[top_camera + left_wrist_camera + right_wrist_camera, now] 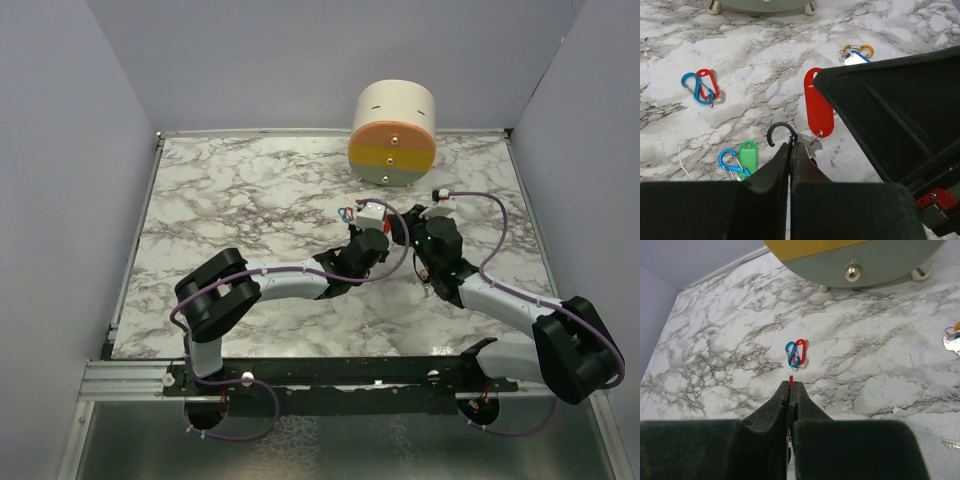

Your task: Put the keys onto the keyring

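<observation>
In the left wrist view, my left gripper (pixel 791 146) sits at the bottom centre with its jaws pressed together on the foot of a black hook-shaped clip (pixel 776 131), whose open curl rises just above the tips. Touching those tips on their right is the red-tagged key (pixel 819 107), a small silver blade hanging from a long red plastic tag that stands up the middle of the frame. The tag's top runs against the big black finger filling the right side. From its own camera, my right gripper (pixel 791 386) is also fully closed, with a sliver of red pinched between its tips – so it has the tag.

The other keys lie loose on the table. A green-tagged key (pixel 747 154) with a blue oval clip (pixel 726 159) lies at lower left, near the left fingers. Further off, a smaller red-tagged key with a blue clip (pixel 706 82) lies at mid left. A blue-tagged key with an orange clip (pixel 856 56) lies at upper right.

They rest on a white marble-patterned tabletop with grey veins (pixel 250 190), closed in by plain pale lilac walls (pixel 60 150). At the far edge stands a round cream drawer unit (pixel 393 135) with orange, yellow and grey fronts.

From above, the left arm (pixel 290 280) reaches low from lower left toward centre, and the right arm (pixel 500 295) angles in from lower right – the two wrists meet tip to tip in front of the drawer unit.
</observation>
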{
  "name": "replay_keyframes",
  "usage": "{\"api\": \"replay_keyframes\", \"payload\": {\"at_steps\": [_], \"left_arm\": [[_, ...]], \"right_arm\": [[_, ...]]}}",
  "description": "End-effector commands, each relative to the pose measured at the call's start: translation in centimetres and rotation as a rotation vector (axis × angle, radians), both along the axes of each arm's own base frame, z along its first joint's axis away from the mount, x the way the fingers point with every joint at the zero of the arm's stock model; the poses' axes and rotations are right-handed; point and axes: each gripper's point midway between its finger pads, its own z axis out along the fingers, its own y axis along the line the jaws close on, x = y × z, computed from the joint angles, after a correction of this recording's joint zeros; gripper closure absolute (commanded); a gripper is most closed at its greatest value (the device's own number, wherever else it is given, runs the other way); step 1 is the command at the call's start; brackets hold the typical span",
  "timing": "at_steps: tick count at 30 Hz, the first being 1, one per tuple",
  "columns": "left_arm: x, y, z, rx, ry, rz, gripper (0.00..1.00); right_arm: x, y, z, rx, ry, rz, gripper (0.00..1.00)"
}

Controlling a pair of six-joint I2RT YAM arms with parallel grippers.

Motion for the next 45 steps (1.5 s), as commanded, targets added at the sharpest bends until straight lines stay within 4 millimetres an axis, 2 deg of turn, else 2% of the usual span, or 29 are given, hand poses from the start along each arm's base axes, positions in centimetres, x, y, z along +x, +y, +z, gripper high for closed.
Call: {"api": "replay_keyframes", "payload": {"at_steps": [1,26,45], "left_arm": [[0.53,-1.12,1.37,-0.041,-0.028,0.007,1.0],[0.79,-0.96,1.19,-0.027,-0.038,0.02,1.0],[0.91,-0.47,1.99,-0.035,-0.055,0.033,1.0]], "right_arm": [[0.32,0.32,2.0,0.034,-0.045,-0.01,0.99],[-0.11,0.58,2.43,0.03,-0.051,0.004,0.99],[-0.08,0.86,2.08,0.017,-0.042,0.018,0.99]]}}
